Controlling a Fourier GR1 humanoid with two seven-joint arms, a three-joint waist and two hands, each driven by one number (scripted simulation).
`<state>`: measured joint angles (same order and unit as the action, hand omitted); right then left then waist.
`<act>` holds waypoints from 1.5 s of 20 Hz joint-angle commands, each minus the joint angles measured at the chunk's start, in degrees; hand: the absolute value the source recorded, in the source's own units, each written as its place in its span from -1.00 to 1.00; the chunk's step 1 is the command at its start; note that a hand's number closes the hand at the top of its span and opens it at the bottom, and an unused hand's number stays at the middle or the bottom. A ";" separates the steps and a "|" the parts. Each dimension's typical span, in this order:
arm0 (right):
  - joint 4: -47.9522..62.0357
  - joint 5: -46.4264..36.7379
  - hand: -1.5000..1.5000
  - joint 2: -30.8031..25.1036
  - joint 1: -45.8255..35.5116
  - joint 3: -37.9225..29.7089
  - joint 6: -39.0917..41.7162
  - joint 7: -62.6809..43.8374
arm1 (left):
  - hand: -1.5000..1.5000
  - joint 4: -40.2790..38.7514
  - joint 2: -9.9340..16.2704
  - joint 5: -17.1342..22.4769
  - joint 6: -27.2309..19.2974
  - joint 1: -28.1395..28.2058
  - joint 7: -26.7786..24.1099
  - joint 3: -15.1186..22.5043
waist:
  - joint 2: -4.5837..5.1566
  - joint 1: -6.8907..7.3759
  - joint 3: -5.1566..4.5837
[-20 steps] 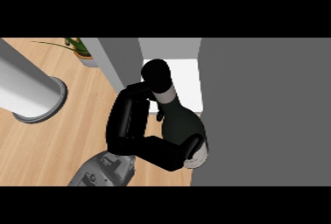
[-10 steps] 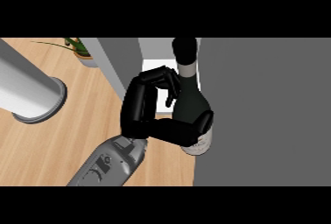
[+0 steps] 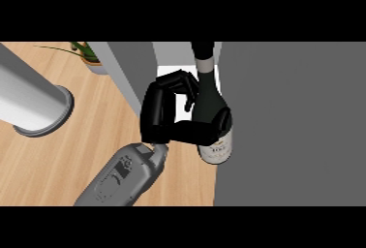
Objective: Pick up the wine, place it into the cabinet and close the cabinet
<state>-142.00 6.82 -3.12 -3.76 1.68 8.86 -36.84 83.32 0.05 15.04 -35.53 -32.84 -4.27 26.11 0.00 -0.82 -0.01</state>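
The wine bottle (image 3: 216,149) is dark with a pale label and a black cap. It hangs tilted above the counter, neck pointing away, at the cabinet's (image 3: 286,121) white opening. Its neck lies just clear of the edge of the cabinet's big grey panel. My left hand (image 3: 159,114) is shut on the bottle from its left side, fingers and thumb curled round its body just above the label. The grey forearm rises from the lower left. My right hand shows nowhere.
A grey upright panel (image 3: 132,72) borders the opening on the left. A large pale cylinder (image 3: 28,92) with a round foot stands on the wooden counter (image 3: 71,160) at the left. A potted plant (image 3: 87,54) sits at the back left.
My left hand has carried the bottle away from me and to the right. The bottle's neck has gone from beside the hand up into the cabinet's opening.
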 commanded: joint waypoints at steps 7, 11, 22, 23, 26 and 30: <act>-5.95 6.32 -1.00 -0.76 1.34 -2.91 -0.06 -2.90 | 1.00 -8.64 -0.05 4.82 -0.55 0.69 -9.19 1.11 | 0.01 0.08 0.01; -6.49 4.09 -1.00 0.22 1.87 -0.45 -0.26 -2.73 | 1.00 -11.57 -0.05 2.95 -3.36 1.05 -11.65 4.99 | -0.02 0.01 0.01; -4.36 8.16 -1.00 -1.43 4.88 -5.65 2.53 2.61 | 1.00 -21.51 -0.05 4.33 -0.76 -3.15 -18.12 -2.36 | 0.03 0.00 0.05; -6.08 7.52 -1.00 -1.11 2.50 -3.66 1.12 -0.93 | 1.00 -22.03 -0.05 7.79 -0.54 -0.89 -22.17 -0.88 | 0.06 -0.17 0.01; -2.22 2.70 -1.00 0.76 -1.10 -0.59 -0.85 -0.36 | 1.00 -25.54 0.96 6.83 4.72 -3.84 -20.67 -6.76 | 0.07 0.37 -0.01; -2.58 6.24 -1.00 -0.08 0.48 -4.02 0.24 0.82 | 1.00 -29.43 -0.05 8.58 3.59 -5.31 -24.07 -6.85 | 0.14 -0.15 0.01</act>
<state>-141.54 7.00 -3.27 -4.22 -0.03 9.11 -35.82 59.15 0.12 21.48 -33.66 -36.26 -24.57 21.58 0.04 -0.72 -0.01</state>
